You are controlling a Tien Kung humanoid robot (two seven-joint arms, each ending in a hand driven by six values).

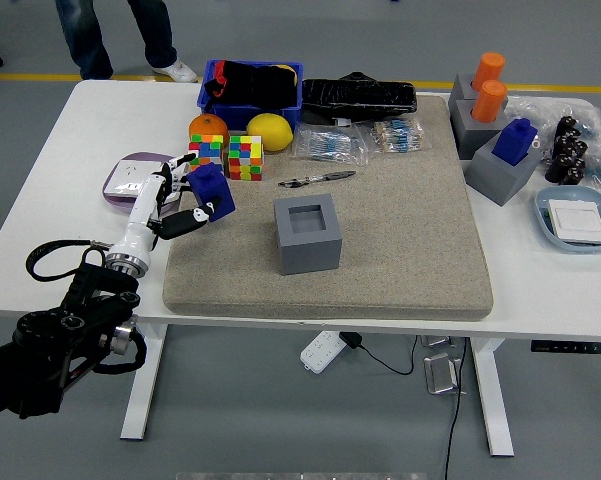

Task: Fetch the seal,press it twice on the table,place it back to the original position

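Just left of the grey holder block (pixel 307 234), whose square socket is sitting empty, the left hand (pixel 176 203) is gripping the blue seal (pixel 210 190) over the beige mat's (pixel 380 270) left edge. Behind, a blue bin (pixel 250 100) is holding black items. At the right, grey blocks are carrying two orange stamps (pixel 489 85) and a blue stamp (pixel 516 140).

Seal (pixel 209 189) sat left of holder block (pixel 307 233) on mat (pixel 400 250); cubes (pixel 226 157) behind-left of block, pen (pixel 317 179) just behind it.
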